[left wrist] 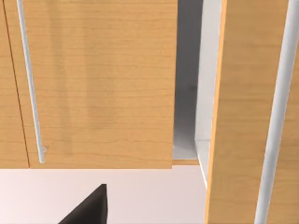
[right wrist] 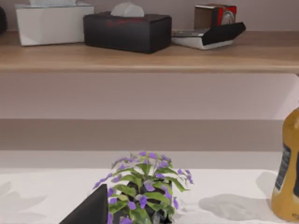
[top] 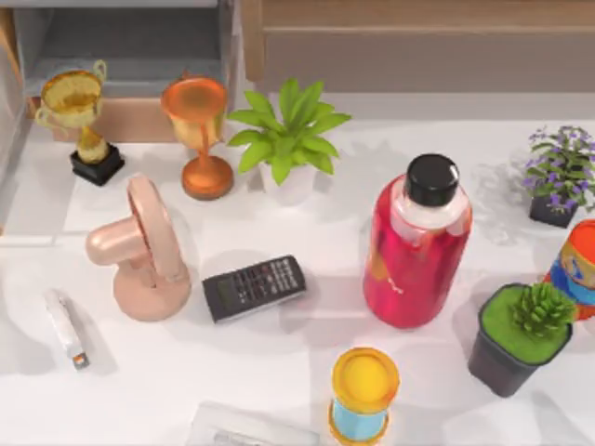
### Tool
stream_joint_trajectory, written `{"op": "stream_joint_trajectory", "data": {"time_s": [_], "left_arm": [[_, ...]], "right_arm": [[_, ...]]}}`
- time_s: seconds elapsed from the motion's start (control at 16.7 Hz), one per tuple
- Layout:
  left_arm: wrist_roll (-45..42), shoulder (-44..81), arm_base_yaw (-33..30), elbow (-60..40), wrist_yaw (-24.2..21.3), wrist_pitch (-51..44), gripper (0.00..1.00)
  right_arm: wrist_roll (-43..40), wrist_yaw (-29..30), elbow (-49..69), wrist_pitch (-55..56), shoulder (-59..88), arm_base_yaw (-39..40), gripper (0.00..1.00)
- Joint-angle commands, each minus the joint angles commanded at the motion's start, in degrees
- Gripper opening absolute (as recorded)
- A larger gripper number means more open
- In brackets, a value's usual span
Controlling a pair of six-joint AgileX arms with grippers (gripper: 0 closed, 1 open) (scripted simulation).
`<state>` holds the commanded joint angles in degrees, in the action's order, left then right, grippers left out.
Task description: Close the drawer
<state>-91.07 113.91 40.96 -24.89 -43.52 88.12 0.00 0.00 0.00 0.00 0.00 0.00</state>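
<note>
The drawer stands pulled out in the left wrist view. Its tan wooden front with a pale bar handle sits nearer the camera than the neighbouring tan panel. A light grey side wall and a shadowed gap show between them. In the top view a narrow grey sliver of the drawer lies at the far left edge. A dark corner of my left gripper hangs a short way in front of the panels, touching nothing. A dark corner of my right gripper is beside the purple-flowered plant, holding nothing.
The table carries a gold trophy, a copper trophy, a green plant, a pink fan, a calculator, a red bottle, a white USB stick, an hourglass and a potted succulent. A grey recess opens at the back left.
</note>
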Motion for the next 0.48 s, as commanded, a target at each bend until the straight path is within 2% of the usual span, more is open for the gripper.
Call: {"op": "stream_joint_trajectory", "data": {"time_s": [0.48], "left_arm": [[-0.01,1.96,-3.21,-4.66,3.32,-2.47,1.0]], "right_arm": [[0.0,0.0,0.0,0.0,0.0,0.0,1.0]]}}
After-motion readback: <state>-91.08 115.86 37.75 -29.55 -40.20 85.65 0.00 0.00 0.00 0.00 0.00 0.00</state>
